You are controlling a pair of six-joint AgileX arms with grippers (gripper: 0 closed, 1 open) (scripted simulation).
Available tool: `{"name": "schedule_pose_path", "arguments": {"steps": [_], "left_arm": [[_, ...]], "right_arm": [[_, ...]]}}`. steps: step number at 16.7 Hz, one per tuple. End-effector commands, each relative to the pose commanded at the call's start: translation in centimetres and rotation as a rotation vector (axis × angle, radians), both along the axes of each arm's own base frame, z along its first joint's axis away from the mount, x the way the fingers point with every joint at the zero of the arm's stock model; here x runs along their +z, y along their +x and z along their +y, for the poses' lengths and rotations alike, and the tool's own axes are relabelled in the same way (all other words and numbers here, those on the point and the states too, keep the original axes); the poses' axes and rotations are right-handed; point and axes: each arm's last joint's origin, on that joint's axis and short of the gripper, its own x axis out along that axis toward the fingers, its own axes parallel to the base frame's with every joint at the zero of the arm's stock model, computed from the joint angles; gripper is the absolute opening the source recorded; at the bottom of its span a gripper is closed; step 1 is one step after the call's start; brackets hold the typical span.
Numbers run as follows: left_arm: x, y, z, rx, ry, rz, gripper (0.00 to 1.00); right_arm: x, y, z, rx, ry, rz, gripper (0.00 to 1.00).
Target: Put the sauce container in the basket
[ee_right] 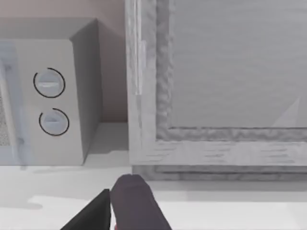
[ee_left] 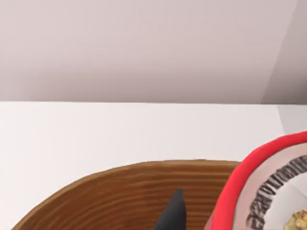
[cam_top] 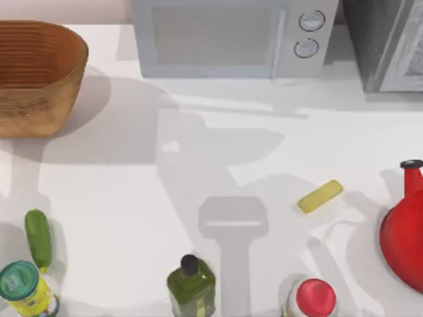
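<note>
Basket (cam_top: pixel 36 76) sits at the table's far left corner, its left side cut by the frame edge in the top view; its wicker rim (ee_left: pixel 144 191) lies directly under the left gripper (ee_left: pixel 175 213), of which one dark fingertip shows. Sauce container (ee_left: pixel 268 187), red-rimmed, sits close beside that finger above the basket rim; the left gripper holds it. Right gripper (ee_right: pixel 122 206) faces the microwave (cam_top: pixel 231 36) and a grey cabinet (ee_right: pixel 216 86); its spread cannot be told. Centre of the white table (cam_top: pixel 198 165) is open. Objects line the near edge: cucumber (cam_top: pixel 38 238), teal-lidded jar (cam_top: pixel 23 287), oil bottle (cam_top: pixel 190 284), red-lidded jar (cam_top: pixel 314 297), red jug (cam_top: pixel 406 228), yellow block (cam_top: pixel 320 196).
</note>
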Motion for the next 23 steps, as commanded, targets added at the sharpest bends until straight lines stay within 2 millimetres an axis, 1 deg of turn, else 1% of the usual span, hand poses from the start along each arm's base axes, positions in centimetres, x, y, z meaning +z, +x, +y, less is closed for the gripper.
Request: {"name": "schedule_pose_path", "arguments": {"steps": [6,10,23], "left_arm": [[-2.4,2.3,0.1,0.003,-0.001,-0.003,0.00],[-2.6,2.5,0.1,0.004,-0.001,-0.002,0.00],[-2.6,2.5,0.1,0.004,-0.001,-0.002,0.98]], "right_arm": [[0.0,0.0,0.0,0.000,0.000,0.000,1.00],[0.0,0.0,0.0,0.000,0.000,0.000,1.00],[0.0,0.0,0.0,0.000,0.000,0.000,1.00]]}}
